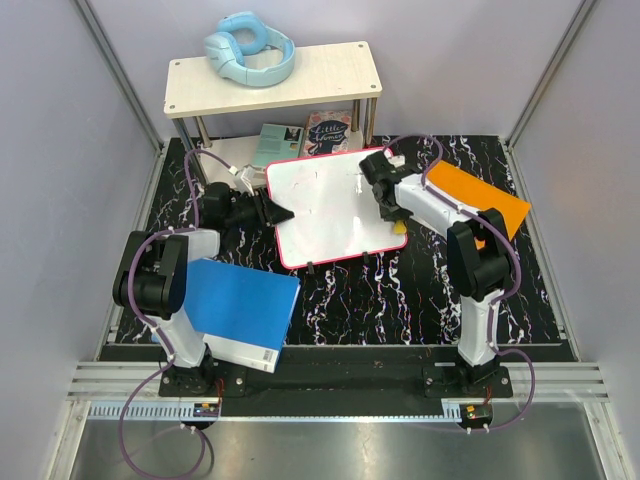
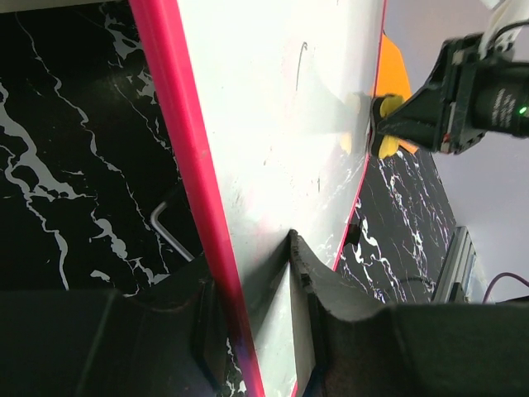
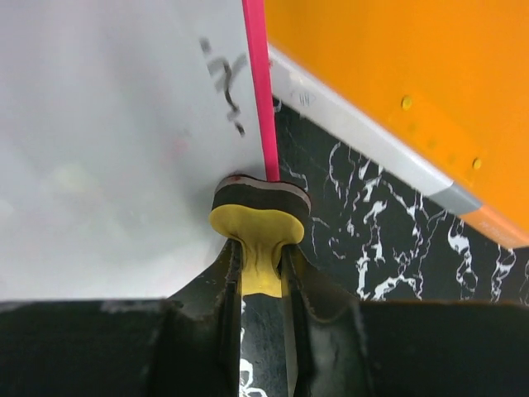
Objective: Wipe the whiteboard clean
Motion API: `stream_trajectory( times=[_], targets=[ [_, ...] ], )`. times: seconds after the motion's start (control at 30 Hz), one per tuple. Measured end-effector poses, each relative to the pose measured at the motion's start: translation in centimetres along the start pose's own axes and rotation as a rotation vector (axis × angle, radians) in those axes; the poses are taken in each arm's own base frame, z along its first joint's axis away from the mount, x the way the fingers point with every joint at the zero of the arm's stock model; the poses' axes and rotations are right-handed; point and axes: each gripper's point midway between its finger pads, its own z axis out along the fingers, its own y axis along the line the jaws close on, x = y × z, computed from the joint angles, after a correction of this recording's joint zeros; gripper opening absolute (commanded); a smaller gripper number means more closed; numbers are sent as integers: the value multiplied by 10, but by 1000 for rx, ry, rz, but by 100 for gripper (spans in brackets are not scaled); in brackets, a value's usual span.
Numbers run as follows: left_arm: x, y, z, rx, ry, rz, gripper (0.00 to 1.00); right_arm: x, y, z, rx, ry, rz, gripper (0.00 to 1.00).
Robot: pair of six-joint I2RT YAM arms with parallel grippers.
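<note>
The whiteboard [image 1: 325, 205], white with a red-pink rim, lies tilted in the table's middle. My left gripper [image 1: 280, 213] is shut on its left edge, one finger above and one below the rim [image 2: 248, 331]. A few thin dark marks remain on the board [image 2: 302, 62]; [image 3: 223, 78]. My right gripper [image 1: 388, 205] is shut on a yellow sponge eraser with a dark felt face [image 3: 260, 219]. The eraser presses against the board's right rim. The eraser also shows in the left wrist view [image 2: 388, 124].
An orange book [image 1: 475, 195] lies right of the board, close to the right arm. A blue book [image 1: 240, 305] lies at the front left. A white shelf [image 1: 270, 80] with blue headphones [image 1: 250, 50] stands at the back, books beneath it.
</note>
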Motion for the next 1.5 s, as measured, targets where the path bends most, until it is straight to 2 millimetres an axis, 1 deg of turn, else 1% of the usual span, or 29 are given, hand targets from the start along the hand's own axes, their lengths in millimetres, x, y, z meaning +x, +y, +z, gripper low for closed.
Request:
stream_trajectory(
  times=[0.07,0.17,0.23,0.3,0.33,0.4,0.5,0.63,0.83,0.9,1.03,1.23,1.33,1.5],
  targets=[
    [1,0,0,-1,4,-4,0,-15,2,-5,-13,-34,14,0],
    [3,1,-1,-3,12,-12,0,-47,4,-13,-38,-106,53,0],
    [3,1,-1,-3,14,-14,0,-69,3,-17,-50,-152,82,0],
    [4,1,-1,-3,14,-14,0,-85,0,-18,-53,-183,103,0],
    [4,1,-1,-2,15,-14,0,-95,-3,-18,-54,-202,116,0],
    [4,1,-1,-3,15,-15,0,-108,-9,-13,-50,-222,136,0],
    [4,1,-1,-2,14,-14,0,-118,-16,-2,-45,-230,147,0],
    [1,0,-1,2,5,0,0,-122,-18,8,-55,-225,133,0],
    [1,0,-1,3,5,3,0,-122,-13,11,-84,-239,127,0],
    [0,0,-1,4,3,6,0,-116,-13,12,-92,-245,132,0],
    [1,0,-1,4,4,4,0,-96,-14,8,-108,-234,132,0],
    [1,0,-1,3,7,2,0,-71,-8,6,-100,-228,122,0],
    [1,0,-1,3,6,3,0,-66,-4,6,-79,-236,107,0],
    [1,0,-1,3,7,2,0,-69,0,2,-62,-242,89,0]
  ],
)
